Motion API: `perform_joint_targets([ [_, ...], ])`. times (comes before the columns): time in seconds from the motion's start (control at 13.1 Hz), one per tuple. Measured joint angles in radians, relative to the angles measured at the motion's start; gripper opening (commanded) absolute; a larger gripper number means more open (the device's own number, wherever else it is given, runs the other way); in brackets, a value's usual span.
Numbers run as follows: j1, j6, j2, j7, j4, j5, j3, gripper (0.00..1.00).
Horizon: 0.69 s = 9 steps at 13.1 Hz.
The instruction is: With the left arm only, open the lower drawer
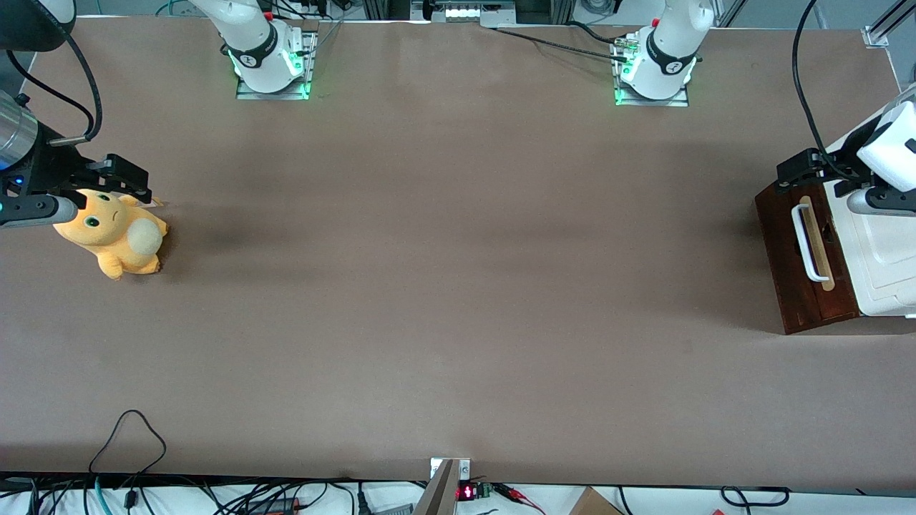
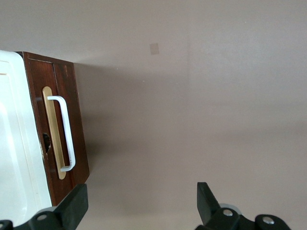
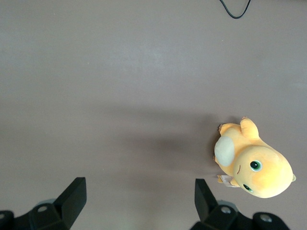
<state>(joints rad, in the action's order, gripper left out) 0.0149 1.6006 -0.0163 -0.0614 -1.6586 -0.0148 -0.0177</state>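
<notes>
Lower drawer (image 1: 801,261) was seen shut at working arm's end of table: dark reddish-brown front, white bar handle (image 1: 804,242) on pale strip. Left arm (image 1: 884,154) was held above cabinet; gripper (image 2: 141,203) was spread wide, clear of handle.

A wide brown tabletop (image 1: 444,272) fills the scene, matte and evenly lit, with soft shadows. Along the tabletop's edge nearest the front camera lie black cables (image 1: 129,443) on a white surface. Above the tabletop's farthest edge stand metal frame parts (image 1: 884,25).
</notes>
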Motion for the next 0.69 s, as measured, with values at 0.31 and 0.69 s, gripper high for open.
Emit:
perform_joint_targets([
  [0.31, -0.001, -0.025, 0.0, -0.001, 0.012, 0.0, 0.006, 1.0],
  [0.69, -0.002, -0.051, 0.0, -0.004, 0.017, 0.0, 0.008, 1.0],
])
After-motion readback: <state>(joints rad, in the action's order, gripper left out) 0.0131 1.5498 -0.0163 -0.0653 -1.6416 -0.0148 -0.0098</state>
